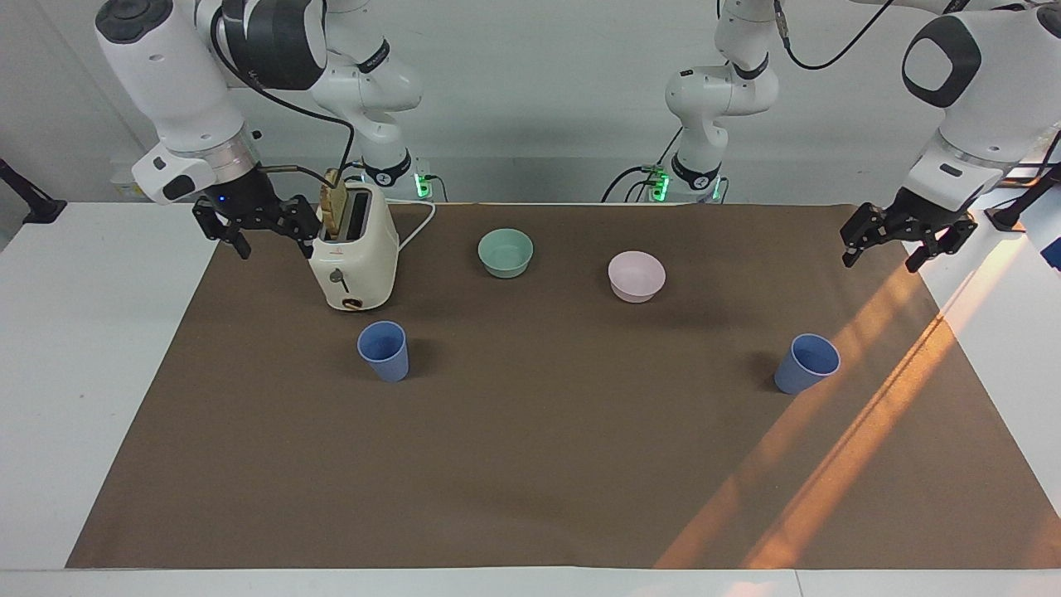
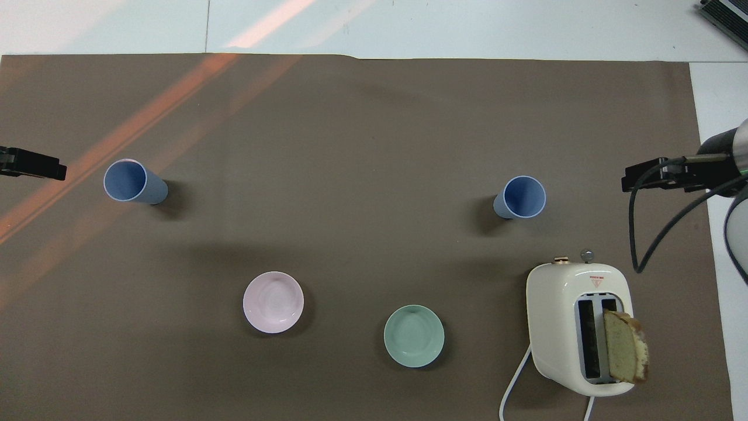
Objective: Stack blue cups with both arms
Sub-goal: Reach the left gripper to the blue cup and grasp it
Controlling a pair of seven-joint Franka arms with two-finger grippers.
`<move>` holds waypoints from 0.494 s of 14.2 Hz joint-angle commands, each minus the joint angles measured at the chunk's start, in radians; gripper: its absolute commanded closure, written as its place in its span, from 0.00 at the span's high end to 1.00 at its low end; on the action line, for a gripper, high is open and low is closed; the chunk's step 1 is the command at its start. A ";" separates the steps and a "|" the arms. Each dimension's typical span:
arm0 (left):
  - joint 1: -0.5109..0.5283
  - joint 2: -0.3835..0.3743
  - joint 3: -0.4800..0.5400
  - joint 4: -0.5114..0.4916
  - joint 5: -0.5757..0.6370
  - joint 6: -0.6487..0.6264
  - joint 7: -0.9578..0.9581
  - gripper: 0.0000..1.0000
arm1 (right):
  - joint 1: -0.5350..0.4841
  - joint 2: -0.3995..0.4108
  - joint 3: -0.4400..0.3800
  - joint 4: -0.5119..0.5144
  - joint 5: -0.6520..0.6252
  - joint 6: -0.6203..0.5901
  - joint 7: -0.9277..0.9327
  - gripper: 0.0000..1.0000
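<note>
Two blue cups stand upright and apart on the brown mat (image 1: 530, 464). One cup (image 1: 384, 350) is toward the right arm's end, just farther from the robots than the toaster; it also shows in the overhead view (image 2: 523, 197). The other cup (image 1: 806, 363) is toward the left arm's end, seen from above too (image 2: 131, 182). My left gripper (image 1: 883, 259) is open and empty in the air over the mat's edge, beside that cup; its tip shows in the overhead view (image 2: 34, 165). My right gripper (image 1: 273, 242) is open and empty, waiting in the air beside the toaster, also visible from above (image 2: 660, 177).
A cream toaster (image 1: 352, 257) with a bread slice (image 1: 334, 207) in it stands near the right arm, its white cord (image 1: 419, 225) trailing toward the robots. A mint-green bowl (image 1: 506, 251) and a pale pink bowl (image 1: 637, 275) sit mid-table, nearer the robots than the cups.
</note>
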State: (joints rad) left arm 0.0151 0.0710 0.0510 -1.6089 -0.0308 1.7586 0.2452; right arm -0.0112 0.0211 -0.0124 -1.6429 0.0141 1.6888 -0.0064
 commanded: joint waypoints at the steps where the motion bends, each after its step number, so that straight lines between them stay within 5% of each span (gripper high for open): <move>1: 0.032 0.038 -0.011 -0.045 -0.006 0.102 0.034 1.00 | -0.009 -0.010 0.005 0.000 0.009 -0.009 -0.018 1.00; 7: 0.031 0.115 -0.011 -0.178 -0.023 0.321 0.034 1.00 | -0.009 -0.010 0.005 0.000 0.009 -0.009 -0.018 1.00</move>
State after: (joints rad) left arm 0.0326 0.1825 0.0490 -1.7357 -0.0394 2.0168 0.2613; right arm -0.0112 0.0211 -0.0124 -1.6429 0.0141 1.6888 -0.0064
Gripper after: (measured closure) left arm 0.000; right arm 0.000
